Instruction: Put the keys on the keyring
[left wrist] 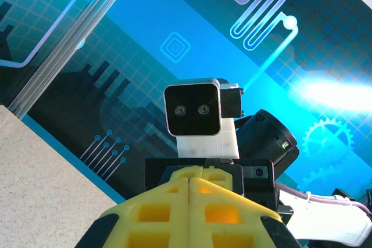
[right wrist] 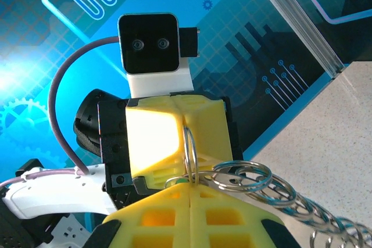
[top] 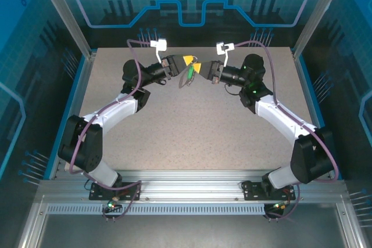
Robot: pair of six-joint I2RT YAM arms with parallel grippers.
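Note:
My left gripper and right gripper meet tip to tip above the far middle of the table. In the right wrist view a silvery split keyring stands on edge between them. Its lower end sits in the closed seam of my right gripper and its upper end in the closed seam of my left gripper. A sliver of the green key peeks out beside the ring; from above the key hangs just under the tips. In the left wrist view the left gripper is shut and hides the ring.
A chain of linked silvery rings trails from the keyring to the right and dangles under the grippers as the chain. The speckled beige table lies below, with blue glass walls close behind the grippers.

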